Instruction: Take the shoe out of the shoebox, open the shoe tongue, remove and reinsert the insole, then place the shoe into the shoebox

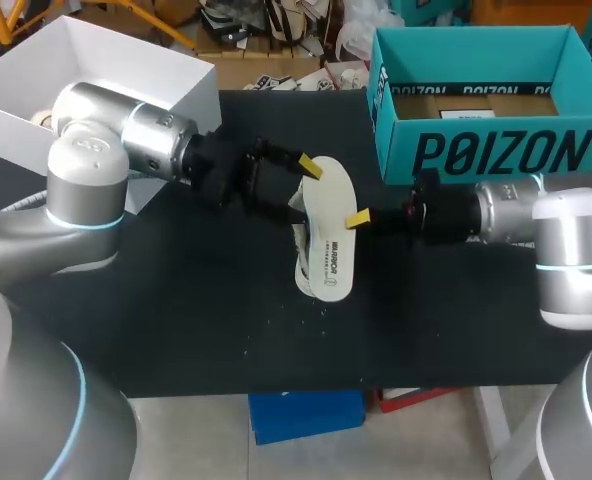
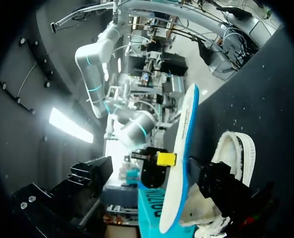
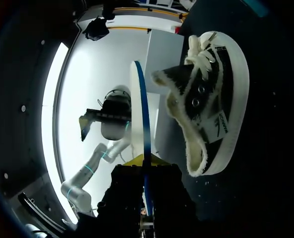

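One insole [image 1: 328, 215] sits clamped edgewise in the right gripper [image 1: 359, 218] jaws (shoe [image 3: 211, 99] alongside); left gripper [image 1: 294, 187] jaws apart around it

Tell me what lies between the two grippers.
The white insole spans that gap, one edge pinched in the right gripper, the shoe beside it. The head view shows it.

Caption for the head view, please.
Right gripper holds the insole, out of the shoe; left gripper open beside them.

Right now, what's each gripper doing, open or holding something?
Left gripper: open.
Right gripper: closed on the insole.
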Robot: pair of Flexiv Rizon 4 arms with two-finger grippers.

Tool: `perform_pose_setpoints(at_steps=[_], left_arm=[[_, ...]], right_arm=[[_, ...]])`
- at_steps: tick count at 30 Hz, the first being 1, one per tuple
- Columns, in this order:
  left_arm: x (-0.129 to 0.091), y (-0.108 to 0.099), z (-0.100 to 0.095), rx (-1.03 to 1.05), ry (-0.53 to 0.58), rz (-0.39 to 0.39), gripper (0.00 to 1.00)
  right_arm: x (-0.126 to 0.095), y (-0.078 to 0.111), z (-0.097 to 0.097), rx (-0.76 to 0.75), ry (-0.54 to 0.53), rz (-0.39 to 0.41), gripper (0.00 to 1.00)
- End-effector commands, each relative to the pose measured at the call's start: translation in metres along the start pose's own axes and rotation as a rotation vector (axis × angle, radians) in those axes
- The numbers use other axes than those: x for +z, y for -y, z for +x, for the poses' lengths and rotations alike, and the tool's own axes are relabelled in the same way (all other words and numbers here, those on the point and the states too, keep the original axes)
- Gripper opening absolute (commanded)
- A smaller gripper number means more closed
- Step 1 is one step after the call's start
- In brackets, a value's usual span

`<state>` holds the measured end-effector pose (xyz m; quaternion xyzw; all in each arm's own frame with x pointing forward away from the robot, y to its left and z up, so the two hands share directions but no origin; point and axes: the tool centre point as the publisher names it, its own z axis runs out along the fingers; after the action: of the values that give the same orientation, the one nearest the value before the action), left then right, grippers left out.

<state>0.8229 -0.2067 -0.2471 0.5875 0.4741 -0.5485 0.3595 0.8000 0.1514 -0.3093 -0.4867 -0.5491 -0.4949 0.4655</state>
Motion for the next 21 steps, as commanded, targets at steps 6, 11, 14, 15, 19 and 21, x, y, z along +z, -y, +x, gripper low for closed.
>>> perform_pose_setpoints(at_steps=[6, 11, 14, 15, 19, 21], left_arm=[[-0.0097, 0.0223, 0.0113, -0.059, 0.041, -0.394, 1.0], [-0.0097, 0.0223, 0.0113, -0.059, 0.041, -0.394, 1.0], [-0.0097, 0.0223, 0.0113, -0.059, 0.041, -0.394, 1.0], [-0.0097, 0.0223, 0.0113, -0.059, 0.041, -0.394, 1.0], [-0.0097, 0.0223, 0.0113, -0.059, 0.041, -0.394, 1.0], [-0.0097, 0.0223, 0.0113, -0.059, 0.041, -0.394, 1.0]], right_arm=[[-0.0019, 0.0048, 0.0036, -0.005, 0.006, -0.005, 0.0], [-0.0048, 0.0082, 0.0045, -0.004, 0.011, -0.005, 0.0], [-0.0055, 0.0095, 0.0042, -0.003, 0.013, -0.005, 0.0], [-0.0055, 0.0098, 0.004, -0.002, 0.013, -0.005, 0.0], [-0.0056, 0.0109, 0.003, -0.001, 0.014, -0.008, 0.0], [-0.0061, 0.0114, 0.0023, 0.0, 0.014, -0.009, 0.0]])
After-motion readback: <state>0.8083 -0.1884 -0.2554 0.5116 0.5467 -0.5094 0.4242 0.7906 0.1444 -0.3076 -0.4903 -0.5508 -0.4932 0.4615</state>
